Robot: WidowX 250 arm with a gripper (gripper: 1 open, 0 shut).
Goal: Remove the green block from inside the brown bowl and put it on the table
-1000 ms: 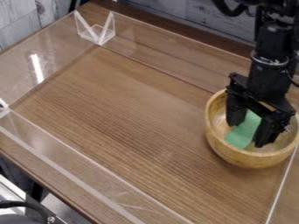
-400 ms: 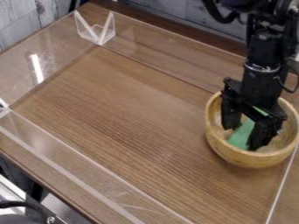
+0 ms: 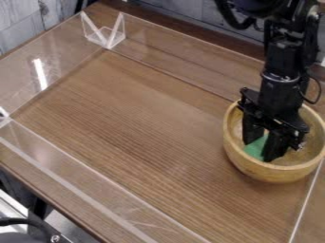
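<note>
The brown bowl (image 3: 272, 173) sits at the right side of the table (image 3: 140, 114), close to its right edge. My black gripper (image 3: 275, 146) reaches straight down into the bowl. Its fingers (image 3: 287, 139) are drawn together on the green block (image 3: 259, 148), which shows as a bright green patch between and just left of them. Most of the block is hidden by the fingers. The block still lies inside the bowl.
Low clear plastic walls (image 3: 51, 142) edge the table. A clear plastic corner bracket (image 3: 102, 30) stands at the back left. The bowl is near the right-hand wall (image 3: 309, 195). Bare wood stretches to the left of the bowl.
The jaws stood wide on either side of the green block before and have now shut on it. The hand has barely shifted.
</note>
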